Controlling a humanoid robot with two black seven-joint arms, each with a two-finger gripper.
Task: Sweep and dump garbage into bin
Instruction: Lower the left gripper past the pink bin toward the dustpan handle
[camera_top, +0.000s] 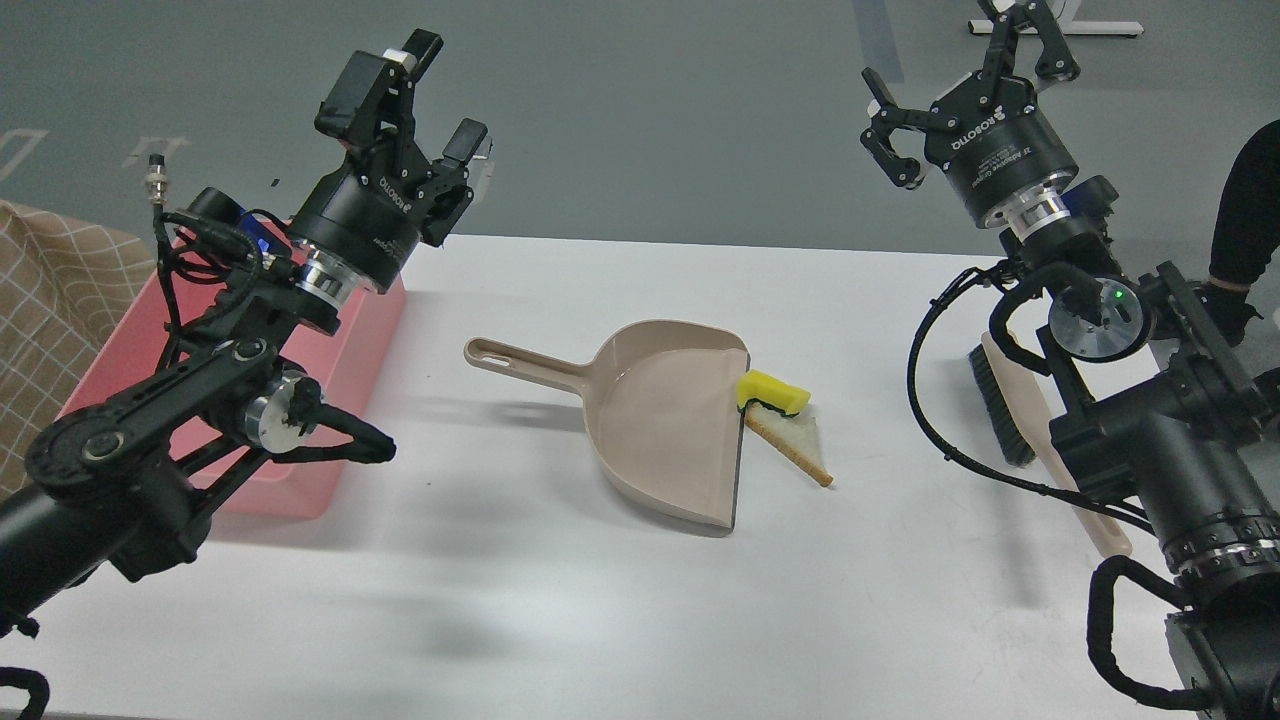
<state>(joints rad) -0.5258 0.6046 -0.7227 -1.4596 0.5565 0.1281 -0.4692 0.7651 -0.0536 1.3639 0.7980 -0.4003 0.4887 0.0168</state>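
Observation:
A yellow sponge with a dark green layer (771, 393) lies at the open lip of the beige dustpan (660, 425), partly on a triangular bread slice (795, 444) just outside the lip. The pink bin (345, 330) stands at the table's left, mostly behind my left arm. My left gripper (430, 110) is open and empty, raised above the bin's far right corner. My right gripper (965, 70) is open and empty, high above the table's far right.
A beige-handled brush with black bristles (1000, 400) lies on the table at the right, partly under my right arm. A checked beige cloth (50, 290) sits at the far left. A person's dark sleeve (1250, 200) shows at the right edge.

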